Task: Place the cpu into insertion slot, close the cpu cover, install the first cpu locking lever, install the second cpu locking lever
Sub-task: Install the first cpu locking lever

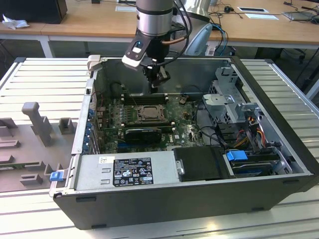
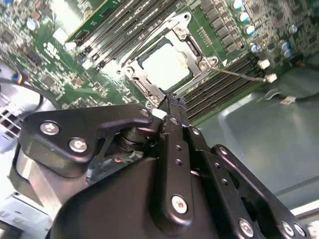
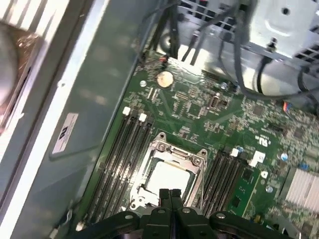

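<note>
Quick look at the board job. Seeing the tool [image 1: 157, 85] hanging inside the open case [image 1: 164, 199], over the far side of the motherboard [image 1: 187, 122] and a little above the insertion slot [image 1: 149, 113], touching nothing. In both wrist views, pinched fully together at the fingers [image 3: 163, 195], with nothing gripped between them. Got the cpu [image 2: 165, 65] lying flat in the slot already, pale silvery top up, between two banks of long black memory slots [image 3: 122, 149]. Got the cpu cover [image 2: 141, 79] folded down flat around it too, with the chip on show through the square window. Can't tell about the latching from here. In the second wrist view, lined up near one corner of the cover with the fingertips, hovering rather than resting. As for the case itself: lying open side up on the ribbed grey surface [image 1: 45, 79], with some grey plastic holders [image 1: 35, 122] near that surface's edge on the exterior view's left.
</note>
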